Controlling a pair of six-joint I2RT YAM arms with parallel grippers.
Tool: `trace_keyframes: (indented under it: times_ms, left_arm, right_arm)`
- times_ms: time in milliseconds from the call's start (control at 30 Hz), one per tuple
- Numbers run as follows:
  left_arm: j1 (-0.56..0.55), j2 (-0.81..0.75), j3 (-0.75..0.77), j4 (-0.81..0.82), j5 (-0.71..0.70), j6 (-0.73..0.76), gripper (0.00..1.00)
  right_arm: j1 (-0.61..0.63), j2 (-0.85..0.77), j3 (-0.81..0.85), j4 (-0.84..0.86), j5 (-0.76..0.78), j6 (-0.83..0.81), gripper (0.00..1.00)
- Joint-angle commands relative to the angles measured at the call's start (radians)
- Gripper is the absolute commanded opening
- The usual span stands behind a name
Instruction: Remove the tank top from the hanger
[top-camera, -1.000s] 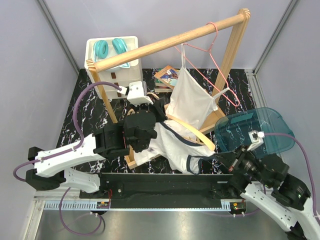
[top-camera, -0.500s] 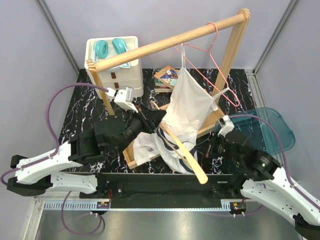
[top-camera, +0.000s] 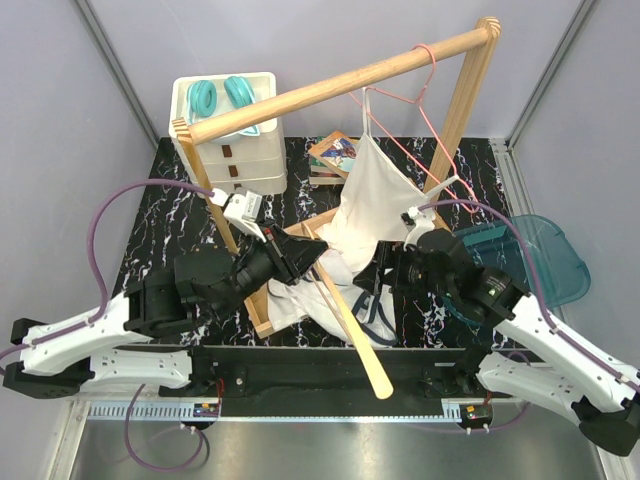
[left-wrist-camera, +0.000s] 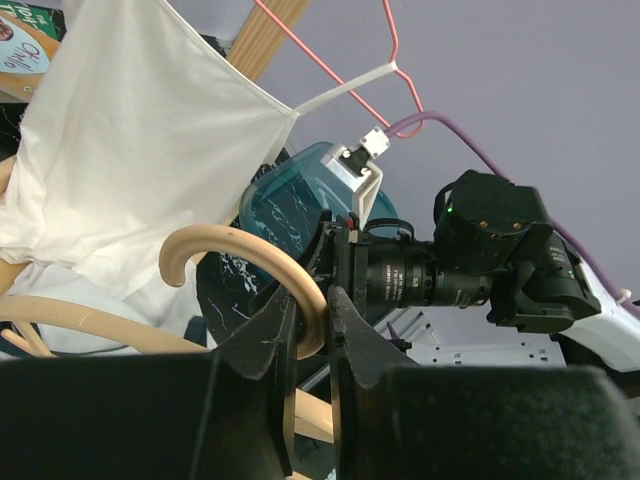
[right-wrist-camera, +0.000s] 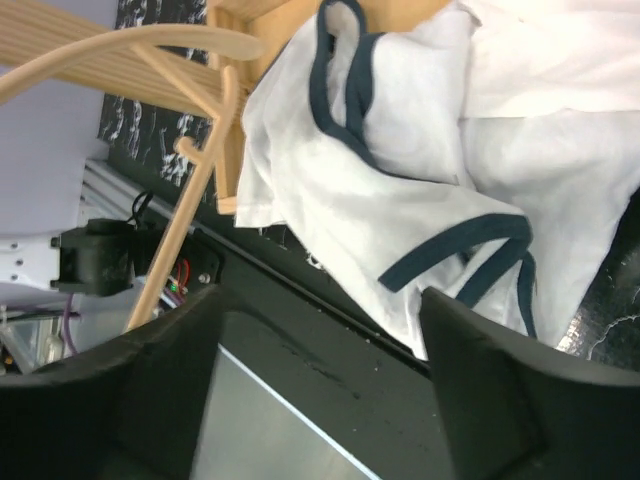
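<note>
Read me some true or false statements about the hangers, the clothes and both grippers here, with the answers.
1. The left gripper is clamped on the wooden hanger at its hook. True.
2. The right gripper is shut on the navy-trimmed tank top. False: its jaws stand open in front of it.
3. A pink wire hanger on the wooden rail carries a white strappy top. True.
4. The teal headphones lie on the black tabletop. False: they sit on the white drawer unit.

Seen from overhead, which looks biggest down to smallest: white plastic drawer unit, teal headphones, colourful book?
1. White plastic drawer unit.
2. Teal headphones and colourful book look alike; the book is partly hidden.
</note>
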Motion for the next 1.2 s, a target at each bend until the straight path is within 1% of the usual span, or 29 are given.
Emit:
trace_keyframes:
  times_ms: [0, 67, 133, 233, 300, 367, 400, 500, 600, 700, 833, 967, 1167]
  left_arm:
    - [0.0, 0.006, 0.012, 0.056, 0.055, 0.002, 0.0]
    - [0.0, 0.005, 0.021, 0.046, 0.065, 0.002, 0.0]
    - [0.0, -0.002, 0.041, 0.021, 0.069, 0.004, 0.0]
    - [0.0, -0.015, 0.066, -0.021, 0.078, 0.01, 0.0]
    - [0.0, -0.028, 0.079, -0.046, 0.095, 0.014, 0.0]
    - [0.0, -0.041, 0.096, -0.084, 0.111, 0.016, 0.0]
    - [0.0, -0.046, 0.104, -0.101, 0.125, 0.013, 0.0]
    - [0.0, -0.078, 0.093, -0.15, 0.141, -0.008, 0.0]
    - [0.0, -0.126, 0.067, -0.156, 0.145, -0.036, 0.0]
    - [0.0, -0.181, 0.038, -0.156, 0.135, -0.059, 0.0]
    - [0.0, -0.244, 0.006, -0.171, 0.104, -0.093, 0.0]
    - [0.0, -0.262, -0.008, -0.184, 0.085, -0.101, 0.0]
    - [0.0, -0.245, 0.001, -0.191, 0.082, -0.102, 0.0]
  right_arm:
    - [0.005, -0.025, 0.022, 0.025, -0.064, -0.048, 0.93]
    - [0.006, -0.027, -0.006, 0.025, -0.071, -0.033, 1.0]
    - [0.006, -0.016, -0.05, 0.052, -0.094, -0.019, 1.0]
    - [0.005, 0.027, -0.099, 0.126, -0.174, -0.027, 1.0]
    - [0.005, 0.082, -0.098, 0.151, -0.173, -0.062, 1.0]
    - [0.005, 0.131, -0.07, 0.152, -0.151, -0.1, 1.0]
    - [0.005, 0.185, -0.037, 0.151, -0.148, -0.14, 1.0]
    - [0.006, 0.284, 0.037, 0.142, -0.127, -0.22, 1.0]
    - [0.006, 0.367, 0.098, 0.125, -0.101, -0.297, 1.0]
    - [0.009, 0.453, 0.148, 0.1, -0.107, -0.364, 1.0]
    - [0.04, 0.542, 0.193, 0.102, -0.084, -0.436, 1.0]
    - [0.085, 0.651, 0.237, 0.099, -0.079, -0.472, 1.0]
    - [0.106, 0.771, 0.26, 0.089, -0.081, -0.501, 1.0]
